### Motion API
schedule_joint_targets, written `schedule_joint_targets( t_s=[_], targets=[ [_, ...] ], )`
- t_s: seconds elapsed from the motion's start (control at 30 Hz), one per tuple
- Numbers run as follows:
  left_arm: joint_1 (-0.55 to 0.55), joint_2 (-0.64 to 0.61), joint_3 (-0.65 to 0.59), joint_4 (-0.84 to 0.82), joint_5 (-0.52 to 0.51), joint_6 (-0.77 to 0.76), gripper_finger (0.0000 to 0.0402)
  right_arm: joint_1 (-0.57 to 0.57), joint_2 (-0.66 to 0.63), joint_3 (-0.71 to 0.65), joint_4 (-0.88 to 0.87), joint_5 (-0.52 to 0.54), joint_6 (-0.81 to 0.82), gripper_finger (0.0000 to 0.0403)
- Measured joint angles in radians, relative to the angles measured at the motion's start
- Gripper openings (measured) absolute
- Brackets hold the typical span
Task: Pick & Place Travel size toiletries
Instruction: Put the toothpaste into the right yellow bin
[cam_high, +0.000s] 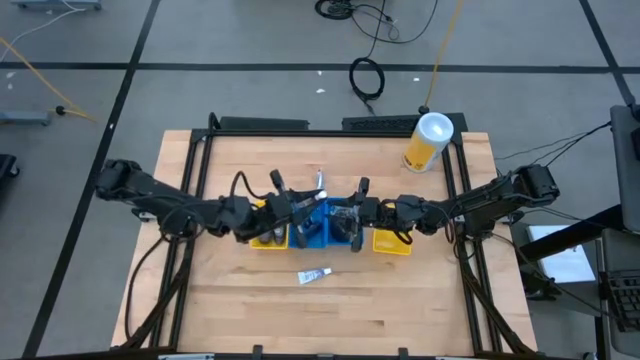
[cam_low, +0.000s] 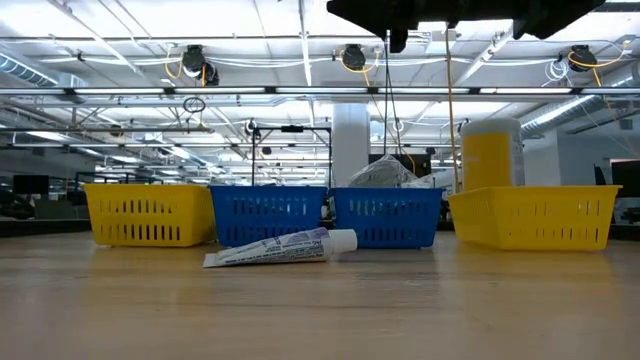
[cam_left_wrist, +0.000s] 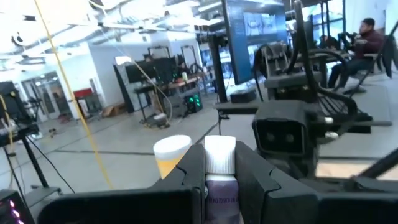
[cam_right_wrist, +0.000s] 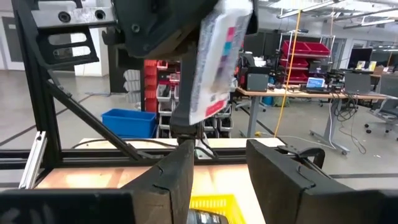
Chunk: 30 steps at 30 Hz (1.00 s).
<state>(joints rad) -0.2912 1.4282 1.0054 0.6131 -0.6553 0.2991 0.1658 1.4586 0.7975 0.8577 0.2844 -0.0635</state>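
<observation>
The left gripper (cam_left_wrist: 221, 177) is closed on a white-capped toiletry tube (cam_left_wrist: 220, 163), held above the blue bins (cam_high: 318, 228) at the middle of the worktop (cam_high: 240, 290). The right gripper (cam_right_wrist: 217, 168) faces it over the neighbouring bins, its fingers (cam_right_wrist: 177, 171) spread with nothing between them. A second tube (cam_high: 314, 275) lies flat on the worktop just in front of the bins, well apart from the yellow canister (cam_high: 428, 141) at the far edge

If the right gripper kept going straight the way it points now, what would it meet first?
Probably the left gripper, which holds up a white tube with a pale cap right ahead of the open right gripper. Depth between them is unclear, but nothing else stands nearer.
</observation>
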Motion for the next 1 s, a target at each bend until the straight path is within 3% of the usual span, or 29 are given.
schedule_joint_targets(
  t_s=[0.4,0.67,0.87,1.0],
  targets=[
    [0.056,0.138,0.0,0.279,0.053,0.068,0.0041,0.0,0.0,0.0,0.007,0.01,0.028,0.0139],
    [0.071,0.212,0.001,0.424,0.079,0.074,0.0041,-0.003,0.0,0.0,0.006,0.122,0.058,0.0139],
    [0.071,0.234,0.021,0.455,0.079,0.109,0.0041,-0.006,0.0,0.0,0.0,0.134,0.059,0.0133],
    [0.071,0.234,0.021,0.456,0.078,0.11,0.0041,-0.006,0.0,0.0,0.002,0.133,0.067,0.0104]
  ],
)
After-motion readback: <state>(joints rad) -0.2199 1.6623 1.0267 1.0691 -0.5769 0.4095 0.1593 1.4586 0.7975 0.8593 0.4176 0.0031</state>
